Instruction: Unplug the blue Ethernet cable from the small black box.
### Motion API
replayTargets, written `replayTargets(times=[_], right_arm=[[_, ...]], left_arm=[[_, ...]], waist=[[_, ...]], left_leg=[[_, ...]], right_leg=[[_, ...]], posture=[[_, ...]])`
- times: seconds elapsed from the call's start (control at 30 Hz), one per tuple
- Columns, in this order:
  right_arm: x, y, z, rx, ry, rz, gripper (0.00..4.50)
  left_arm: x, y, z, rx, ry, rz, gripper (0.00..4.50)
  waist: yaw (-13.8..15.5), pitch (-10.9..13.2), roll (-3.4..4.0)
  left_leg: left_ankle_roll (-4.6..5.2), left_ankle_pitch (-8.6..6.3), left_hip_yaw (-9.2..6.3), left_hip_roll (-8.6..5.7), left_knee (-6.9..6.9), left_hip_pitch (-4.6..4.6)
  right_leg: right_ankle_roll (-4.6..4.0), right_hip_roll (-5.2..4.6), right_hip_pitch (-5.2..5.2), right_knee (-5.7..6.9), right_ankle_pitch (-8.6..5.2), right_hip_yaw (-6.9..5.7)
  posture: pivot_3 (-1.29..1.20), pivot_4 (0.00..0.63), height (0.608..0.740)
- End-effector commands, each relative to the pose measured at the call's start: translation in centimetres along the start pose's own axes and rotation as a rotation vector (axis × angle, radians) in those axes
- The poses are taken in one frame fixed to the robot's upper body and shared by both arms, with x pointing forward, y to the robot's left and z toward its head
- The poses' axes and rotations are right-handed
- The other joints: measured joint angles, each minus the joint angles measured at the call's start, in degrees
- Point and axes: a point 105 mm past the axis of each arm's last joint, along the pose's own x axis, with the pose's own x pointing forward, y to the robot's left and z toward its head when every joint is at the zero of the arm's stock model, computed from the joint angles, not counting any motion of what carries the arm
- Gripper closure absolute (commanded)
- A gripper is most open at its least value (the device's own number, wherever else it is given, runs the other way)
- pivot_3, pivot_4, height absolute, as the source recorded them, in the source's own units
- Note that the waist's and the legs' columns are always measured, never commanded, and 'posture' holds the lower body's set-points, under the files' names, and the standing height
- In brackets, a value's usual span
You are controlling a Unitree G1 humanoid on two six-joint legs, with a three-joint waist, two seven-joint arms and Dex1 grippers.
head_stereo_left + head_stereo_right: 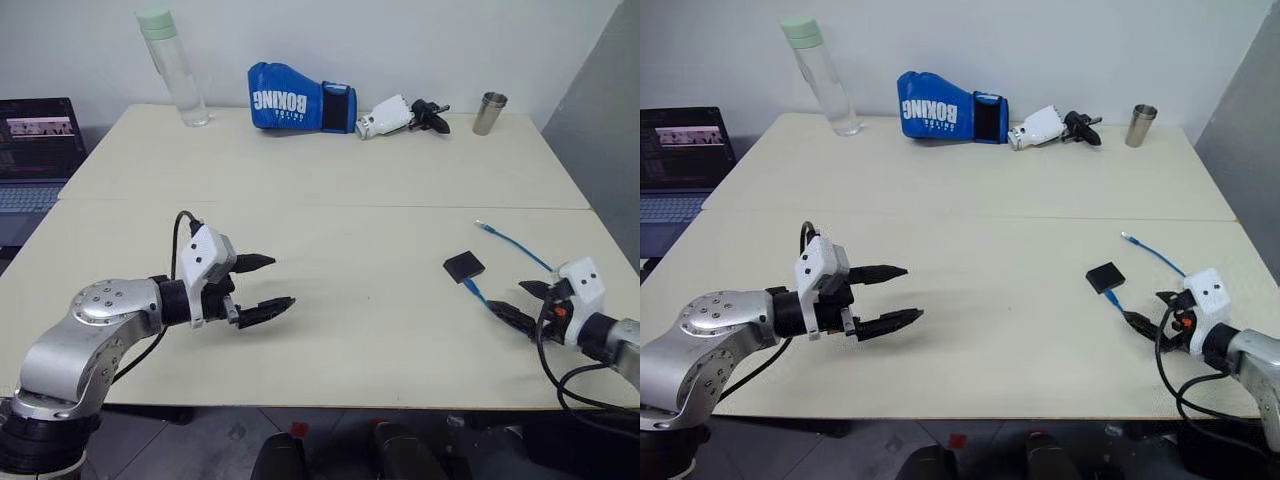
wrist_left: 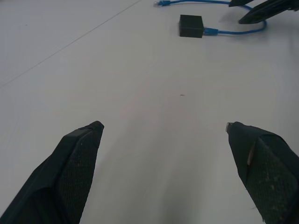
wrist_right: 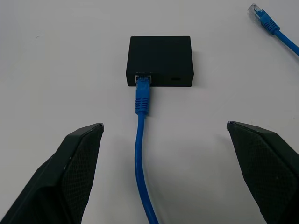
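a: where does the small flat matte-black box (image 3: 160, 59) sit?

b: on the pale cream desk (image 1: 350, 230), toward its right side, with the thin bright-blue ethernet cable (image 3: 141, 154) plugged into its near edge. the cable's free end lies apart, farther back.

a: and the right hand (image 1: 528, 305)?

b: just beside the box, fingers spread wide, holding nothing, the cable running between them.

a: the left hand (image 1: 262, 287)?

b: well apart over bare desk, also wide open and empty.

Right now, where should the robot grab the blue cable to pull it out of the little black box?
Grip the blue Ethernet cable on its plug boot, right at the small black box. The right gripper is open, facing that port edge, and the cable runs straight back between its fingers, so come from that side.
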Motion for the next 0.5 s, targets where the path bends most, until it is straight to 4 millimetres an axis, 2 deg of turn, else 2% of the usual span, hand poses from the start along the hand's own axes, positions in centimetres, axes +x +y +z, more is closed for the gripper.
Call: replayTargets(times=[0.03, 0.3, 0.5], right_arm=[[1.1, -0.7, 0.7, -0.017, -0.020, -0.024, 0.02], [4.5, -1.4, 0.4, 0.022, 0.001, -0.002, 0.02], [5.5, -1.3, -0.2, 0.067, 0.041, 0.072, 0.02]], left_arm=[[0.6, -0.5, 1.1, 0.082, 0.002, -0.043, 0.00], [2.0, -1.1, 1.1, 0.118, -0.003, -0.079, 0.00], [2.1, -1.1, 0.9, 0.127, 0.001, -0.075, 0.00]], waist=[[0.1, 0.0, 0.00], [0.1, 0.0, 0.01], [0.1, 0.0, -0.02]], left_leg=[[0.00, 0.00, 0.00, -0.01, 0.01, 0.00], [0.00, 0.00, 0.06, -0.02, 0.01, 0.00], [-0.01, 0.00, 0.05, 0.00, 0.04, 0.01]], right_leg=[[0.00, 0.00, 0.00, 0.00, 0.00, 0.00], [-0.01, 0.00, -0.01, 0.00, 0.01, 0.04], [-0.01, 0.00, 0.00, 0.01, 0.01, 0.03]], posture=[[0.00, 0.150, 0.740], [0.00, 0.150, 0.740], [0.00, 0.150, 0.740]])
